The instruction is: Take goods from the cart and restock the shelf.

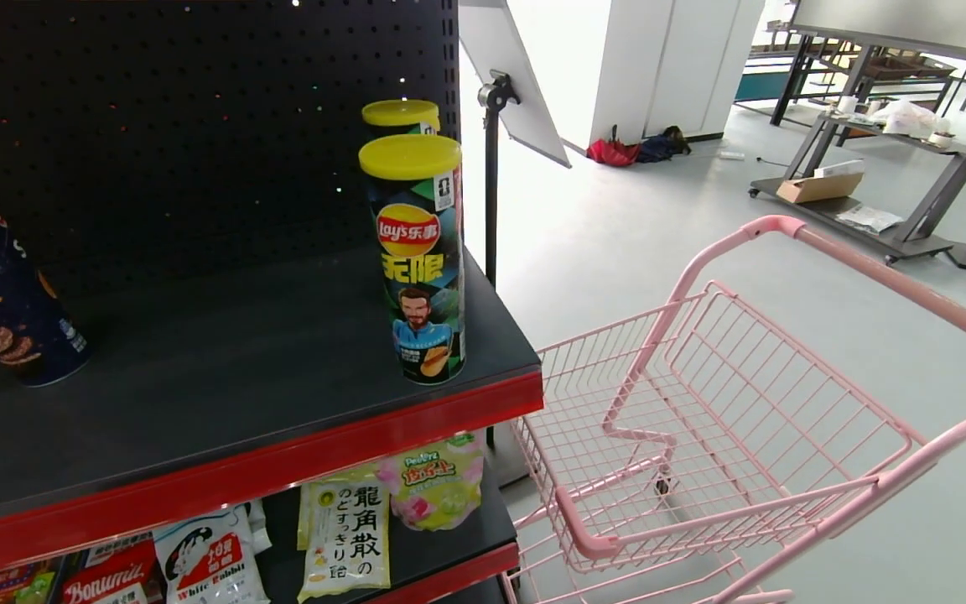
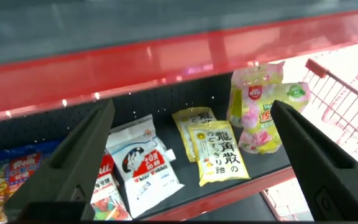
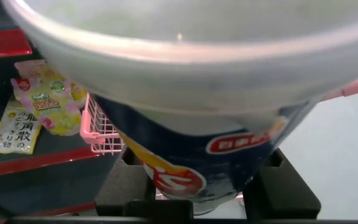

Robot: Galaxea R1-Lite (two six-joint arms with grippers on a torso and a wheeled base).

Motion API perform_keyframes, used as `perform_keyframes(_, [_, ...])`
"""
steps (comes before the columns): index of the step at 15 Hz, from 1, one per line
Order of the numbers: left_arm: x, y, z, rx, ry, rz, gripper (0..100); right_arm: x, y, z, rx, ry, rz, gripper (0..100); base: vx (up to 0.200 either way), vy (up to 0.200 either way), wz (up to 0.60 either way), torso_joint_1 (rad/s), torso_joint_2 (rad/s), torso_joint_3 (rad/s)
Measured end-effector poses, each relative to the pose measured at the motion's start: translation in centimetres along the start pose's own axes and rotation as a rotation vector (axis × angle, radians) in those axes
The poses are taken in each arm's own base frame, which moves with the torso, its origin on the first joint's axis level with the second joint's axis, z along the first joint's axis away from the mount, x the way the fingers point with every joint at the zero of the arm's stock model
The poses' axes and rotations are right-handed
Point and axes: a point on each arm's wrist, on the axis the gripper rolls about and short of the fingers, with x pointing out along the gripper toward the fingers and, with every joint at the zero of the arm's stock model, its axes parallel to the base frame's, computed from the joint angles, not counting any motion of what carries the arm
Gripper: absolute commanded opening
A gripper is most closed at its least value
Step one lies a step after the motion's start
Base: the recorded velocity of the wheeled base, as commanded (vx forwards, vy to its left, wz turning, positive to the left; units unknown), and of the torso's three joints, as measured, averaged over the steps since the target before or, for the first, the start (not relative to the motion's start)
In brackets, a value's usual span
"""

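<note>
The right gripper (image 3: 204, 186) is pinched around a dark blue cylindrical crisp can with a clear plastic lid (image 3: 229, 143), the lid end closest to its camera. Just beyond it is the pink wire cart (image 3: 98, 124), so the carry to the shelf seems underway. The left gripper (image 2: 191, 104) is spread wide and empty, facing the flat snack bags (image 2: 219, 152). Next, the can needs raising up and leftward, then standing upright on the black, red-edged upper shelf (image 1: 240, 377) beside the yellow-lidded can (image 1: 416, 260).

Left gripper (image 2: 191, 107) with dark tapered wedge fingers (image 2: 73, 165), right gripper (image 3: 204, 183) with black blocky fingers (image 3: 124, 186)
</note>
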Motion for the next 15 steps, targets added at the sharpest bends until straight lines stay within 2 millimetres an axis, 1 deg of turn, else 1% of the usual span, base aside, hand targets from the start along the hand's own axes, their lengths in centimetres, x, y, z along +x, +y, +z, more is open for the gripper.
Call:
perform_keyframes(3, [0.0,0.0,0.0,0.0,0.0,-0.001,100,0.3,0.0,0.2,0.0,0.011,0.004,0,0.0,0.0,0.0,0.237,-0.58,-0.352])
perform_keyframes(9, [0.0,0.0,0.0,-0.002,0.002,0.0,100,1.2,0.0,0.7,0.0,0.029,0.006,0,0.0,0.0,0.0,0.166,-0.4,-0.238])
perform_keyframes(12, [0.0,0.0,0.0,-0.002,0.001,0.0,100,1.5,0.0,0.8,-0.003,0.043,0.007,0,0.0,0.0,0.0,0.155,-0.37,-0.212])
perform_keyframes(14, [0.0,0.0,0.0,-0.002,0.001,0.0,100,1.6,0.0,0.8,-0.007,0.051,0.005,0,0.0,0.0,0.0,0.051,-0.12,-0.056])
perform_keyframes(15, [0.0,0.0,0.0,-0.002,0.001,0.0,100,1.7,0.0,0.7,-0.013,0.056,0.003,0,0.0,0.0,0.6,0.017,-0.04,-0.022])
